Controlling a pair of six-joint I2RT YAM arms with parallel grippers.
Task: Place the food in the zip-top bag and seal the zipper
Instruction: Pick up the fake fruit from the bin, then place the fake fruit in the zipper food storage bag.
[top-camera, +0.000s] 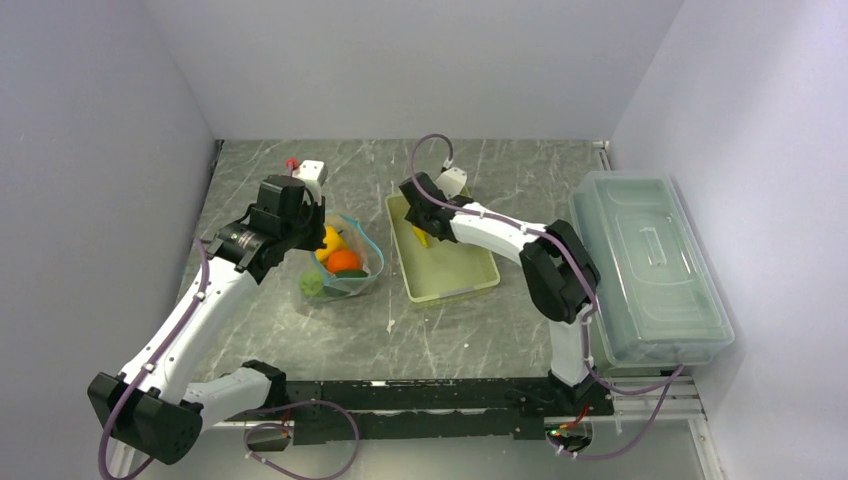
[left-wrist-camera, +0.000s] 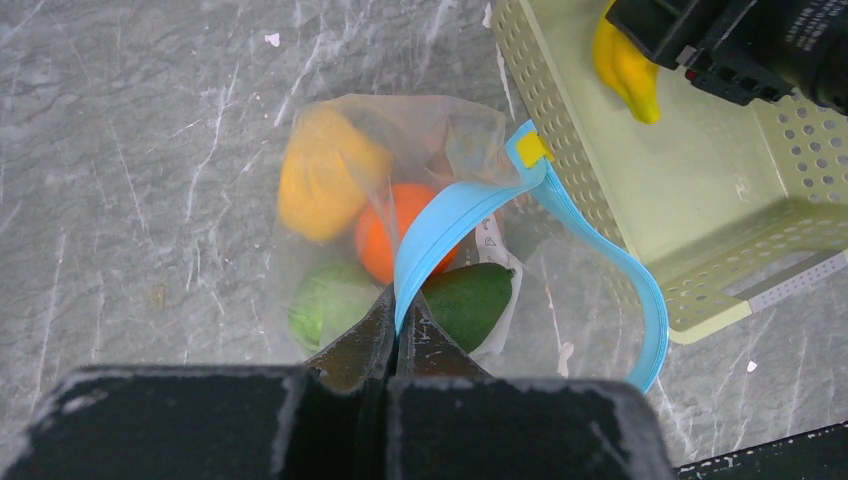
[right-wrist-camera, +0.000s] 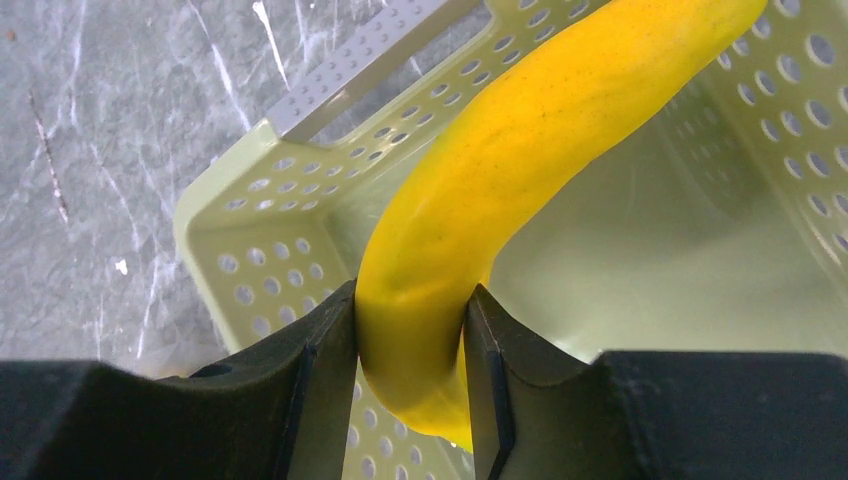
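Observation:
The clear zip-top bag (left-wrist-camera: 470, 140) lies left of the basket, its mouth held up and open. Inside it sit a yellow-orange pepper (left-wrist-camera: 322, 175), an orange-red round fruit (left-wrist-camera: 385, 235), a green ball (left-wrist-camera: 325, 305) and a dark green piece (left-wrist-camera: 470, 300). My left gripper (left-wrist-camera: 398, 310) is shut on the light-blue zipper (left-wrist-camera: 450, 225) strip; from above it shows at the bag's left edge (top-camera: 300, 215). My right gripper (right-wrist-camera: 410, 315) is shut on a yellow banana (right-wrist-camera: 520, 150) inside the basket; in the overhead view it (top-camera: 425, 215) hangs over the basket's far end.
The pale yellow-green perforated basket (top-camera: 455, 285) stands mid-table, right beside the bag. A large clear lidded box (top-camera: 648, 265) sits at the right, close to the right arm's elbow. Walls close in the left, back and right sides.

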